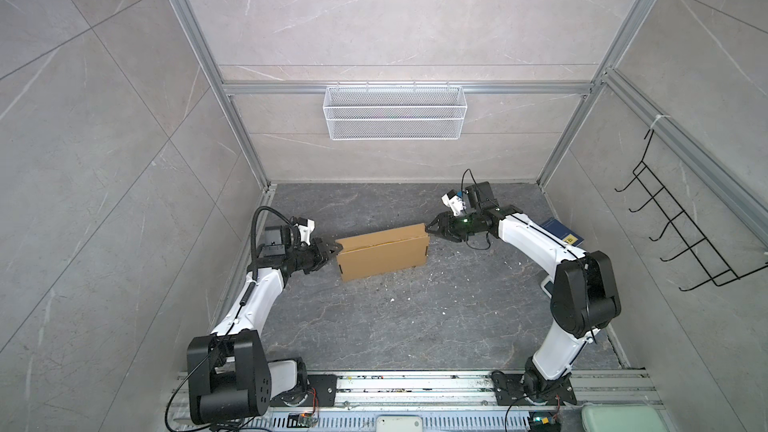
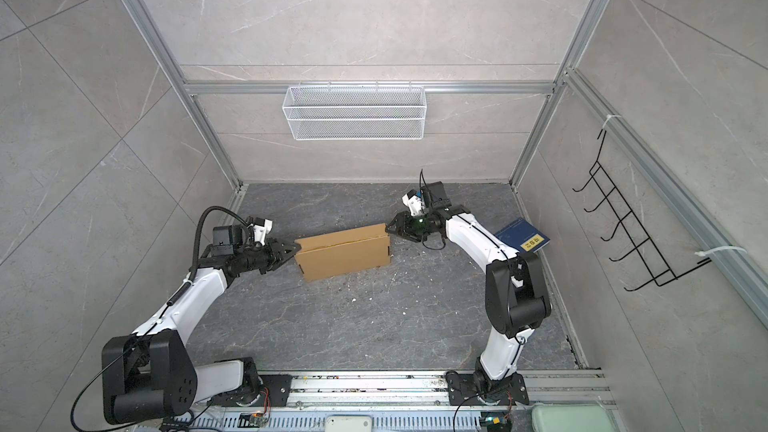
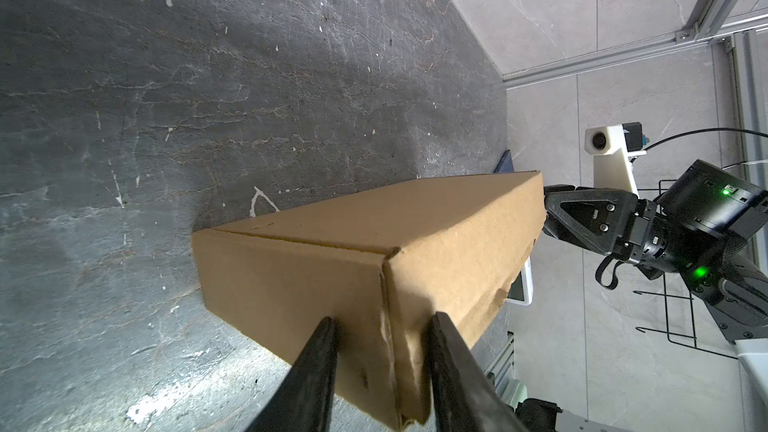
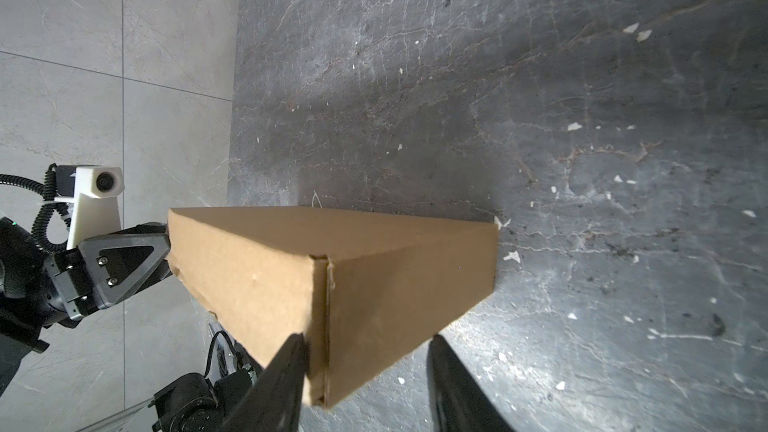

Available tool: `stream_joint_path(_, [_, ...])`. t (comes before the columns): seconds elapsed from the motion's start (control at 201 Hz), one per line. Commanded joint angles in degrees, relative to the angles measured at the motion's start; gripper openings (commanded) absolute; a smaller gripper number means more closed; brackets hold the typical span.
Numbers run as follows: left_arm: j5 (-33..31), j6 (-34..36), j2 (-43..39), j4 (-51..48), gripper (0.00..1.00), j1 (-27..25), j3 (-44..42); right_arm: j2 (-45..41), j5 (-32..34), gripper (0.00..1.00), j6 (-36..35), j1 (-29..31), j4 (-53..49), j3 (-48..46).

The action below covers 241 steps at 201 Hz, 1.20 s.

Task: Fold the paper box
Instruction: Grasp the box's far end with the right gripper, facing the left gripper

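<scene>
Cardboard paper box sits folded mid-table, slightly askew, bare stone table along both long edges; left gripper and right gripper reach in low at opposite short ends, jaws half-spread, tips touching cardboard

Top views high overhead, angled down — wrist views close, facing each other across the paper box.

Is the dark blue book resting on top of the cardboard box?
No, in a top view the dark blue book lies well clear of the paper box, off to its right.
</scene>
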Motion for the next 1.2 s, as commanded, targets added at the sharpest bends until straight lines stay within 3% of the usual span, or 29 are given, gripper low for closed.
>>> stream_joint_path(0.0, [-3.98,2.00,0.95,-5.20,0.38,-0.45,-1.99,0.69,-1.34,0.53,2.29,0.67,-0.39,2.27])
stream_joint_path(0.139, [-4.02,1.97,0.86,-5.20,0.38,-0.43,-2.08,1.20,-1.39,0.61,1.68,1.88,-2.12,4.49])
stream_joint_path(0.264, [-4.06,2.05,0.78,-5.19,0.38,-0.43,-2.07,1.99,0.55,0.62,0.57,2.62,-3.29,4.37])
stream_joint_path(0.662, [-4.12,2.37,0.77,-5.47,0.38,-0.43,-1.99,5.70,5.41,0.47,-2.24,2.73,-4.40,2.16])
stream_joint_path(1.195, [-3.59,0.08,0.62,-3.06,0.38,-0.43,-1.90,2.68,-0.62,0.56,2.12,2.53,-0.19,3.96])
